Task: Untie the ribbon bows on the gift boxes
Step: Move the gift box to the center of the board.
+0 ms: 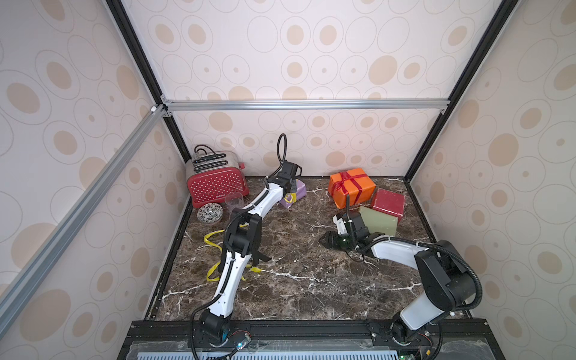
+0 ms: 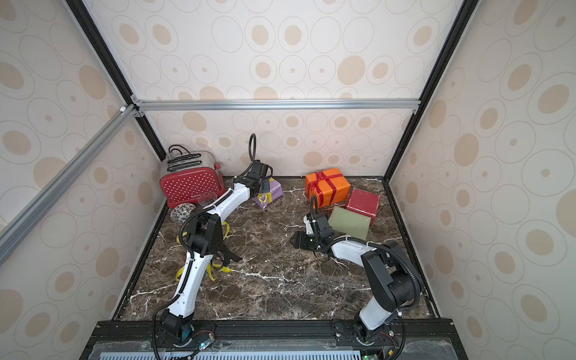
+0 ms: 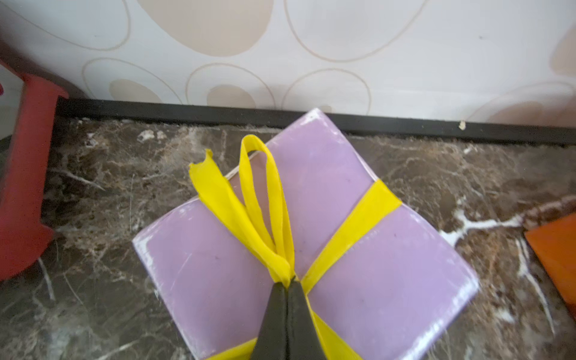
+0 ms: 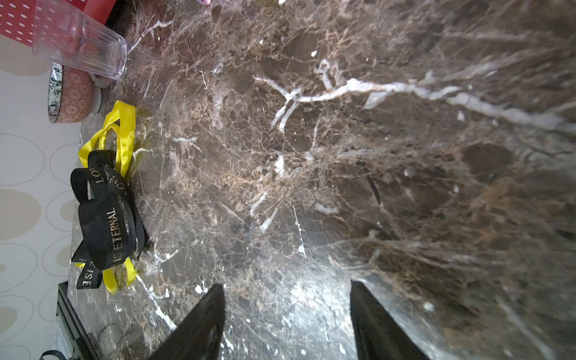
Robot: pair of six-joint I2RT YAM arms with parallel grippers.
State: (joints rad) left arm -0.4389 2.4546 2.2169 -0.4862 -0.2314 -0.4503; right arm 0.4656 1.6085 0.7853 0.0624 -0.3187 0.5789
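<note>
**Yellow ribbon bow (image 3: pixel 265 212) on the lilac gift box clamped by the left gripper**

The lilac gift box (image 3: pixel 374 265) is seen at the back of the marble tabletop (image 1: pixel 296 280), close to the rear wall, between the red white-dotted toaster (image 1: pixel 216 187) and the orange gift box (image 1: pixel 352 187). The yellow ribbon bow is tied on its top face, where the two ribbon bands cross.

The left arm (image 1: pixel 230 274) is stretched from the front edge towards the back. Its elbow is raised above a loose yellow ribbon (image 1: pixel 215 246) and its wrist is bent down over the lilac box. The left gripper (image 3: pixel 288 290) is pressed together, and the bow is pinched at its knot. One loop and one frayed tail are seen rising from the fingertips.

The right arm (image 1: pixel 396 252) is folded low, with the forearm reaching leftward in front of the olive green gift box (image 1: pixel 378 221). The right gripper (image 4: pixel 288 311) is held apart over bare marble, with nothing between its fingers.

A red ribbon bow (image 1: pixel 344 180) is tied on the orange box. The dark red gift box (image 1: pixel 388 202) is set just beside the orange and olive ones. In the right wrist view, a black ribbon (image 4: pixel 106 218) with pale lettering is seen lying across the loose yellow one.
</note>
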